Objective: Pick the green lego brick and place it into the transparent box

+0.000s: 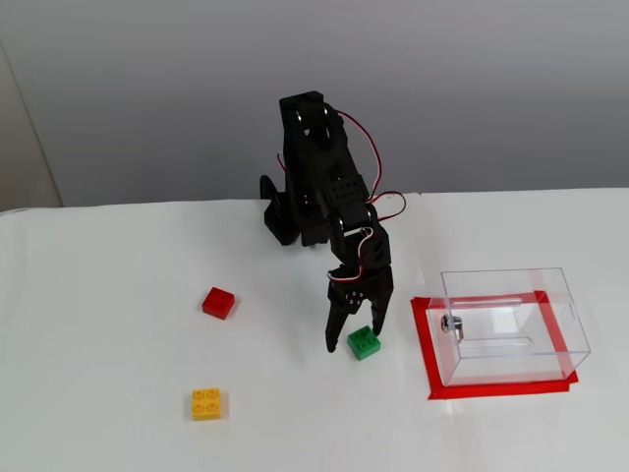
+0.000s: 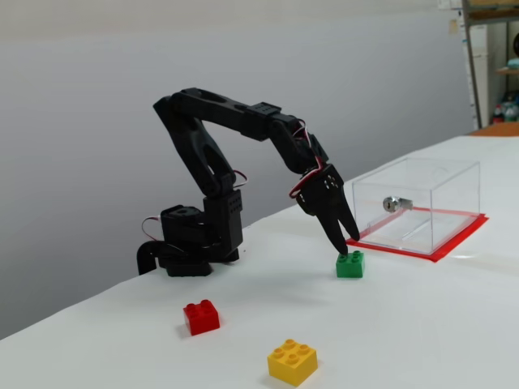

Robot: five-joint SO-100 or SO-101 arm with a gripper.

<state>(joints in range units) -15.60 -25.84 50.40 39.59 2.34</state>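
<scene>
Here, listed outward from the camera, with the green lego brick as the reference point throughout.

Yellow brick (image 1: 206,404): nearest the camera in both fixed views, lying flat on the white table (image 1: 98,393), four studs up. In a fixed view (image 2: 293,361) it sits in front of the green lego brick and to its left, well apart from it.

Green lego brick (image 1: 364,342): small, bright green, studs up, resting on the table in open space, outside the box. Also seen in a fixed view (image 2: 350,264).

Gripper (image 1: 355,339): black, two-fingered, pointing down at the green lego brick. The fingers are spread moderately; both tips are above the table, close to the brick. In a fixed view (image 2: 349,245) one tip appears to reach the brick's upper surface; whether it touches it cannot be told. The brick is not lifted.

Red brick (image 1: 218,302): left of the green lego brick, well apart from it, flat on the table.

Transparent box (image 1: 565,305): right of the green lego brick, near but not touching, standing on a red tape outline (image 1: 423,344). A small metal fitting (image 1: 450,324) shows on the wall facing the brick.

Arm base (image 2: 190,243): behind the green lego brick, black, with red and white wires running along the arm.

Grey wall (image 1: 147,98): farthest back.
</scene>
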